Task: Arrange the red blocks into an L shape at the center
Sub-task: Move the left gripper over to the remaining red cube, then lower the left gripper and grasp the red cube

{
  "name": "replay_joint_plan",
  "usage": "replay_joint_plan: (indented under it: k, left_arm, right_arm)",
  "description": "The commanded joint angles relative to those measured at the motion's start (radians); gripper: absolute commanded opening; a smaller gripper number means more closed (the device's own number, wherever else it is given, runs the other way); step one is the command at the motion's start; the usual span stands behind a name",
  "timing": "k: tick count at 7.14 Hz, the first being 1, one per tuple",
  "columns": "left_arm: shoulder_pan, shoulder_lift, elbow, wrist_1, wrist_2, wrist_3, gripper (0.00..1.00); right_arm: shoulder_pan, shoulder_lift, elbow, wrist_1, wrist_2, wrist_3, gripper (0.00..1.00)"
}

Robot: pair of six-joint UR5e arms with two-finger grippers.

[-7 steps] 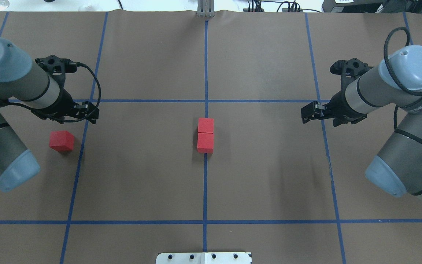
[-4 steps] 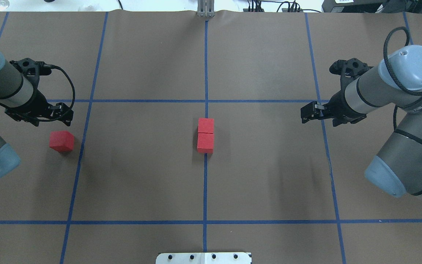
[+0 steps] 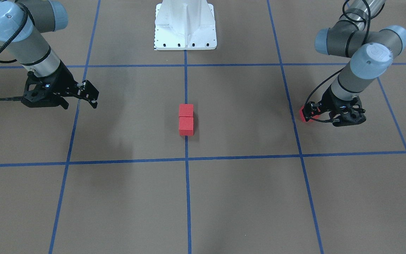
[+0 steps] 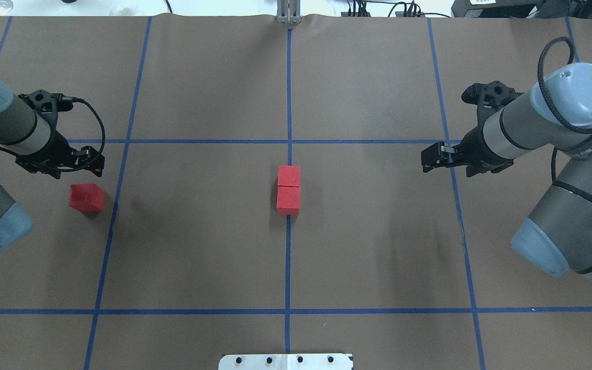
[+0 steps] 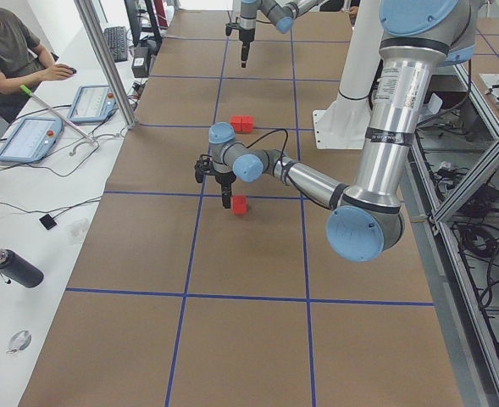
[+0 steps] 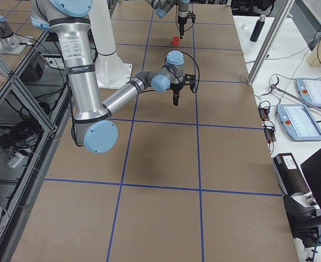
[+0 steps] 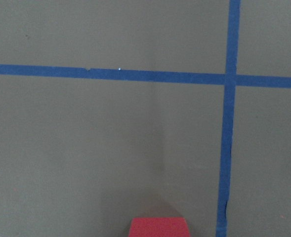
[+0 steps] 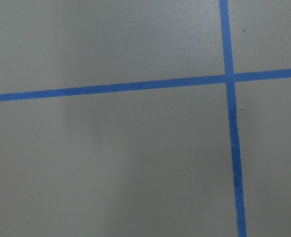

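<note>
Now the left gripper hovers with the third red block just beside it on the robot's side, not in its grasp; it holds nothing, and its jaws stand wide open. By this judgement it should centre over the block, square its jaws to the faces and descend straight. Well off to its right, the two red blocks sit touching on the centre line, with nothing between. Far beyond them hangs the right gripper, empty, wide open
</note>
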Motion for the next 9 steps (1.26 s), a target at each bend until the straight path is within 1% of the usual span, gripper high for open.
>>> replay_joint_plan:
  k: [1,3,6,9]
  left_arm:
    - [0.004,0.000,0.018,-0.023,-0.028,-0.048,0.94]
    - [0.004,0.000,0.033,-0.023,-0.028,-0.068,0.94]
    - [0.008,0.000,0.033,-0.023,-0.029,-0.090,0.81]
    - [0.022,0.003,0.033,-0.025,-0.034,-0.084,0.80]
  right_arm:
    - [0.000,0.001,0.004,0.000,0.000,0.002,1.00]
    - [0.000,0.002,0.007,0.000,-0.002,0.008,1.00]
    - [0.000,0.004,0.016,0.000,-0.002,0.014,1.00]
    - [0.002,0.004,0.019,0.000,-0.002,0.014,1.00]
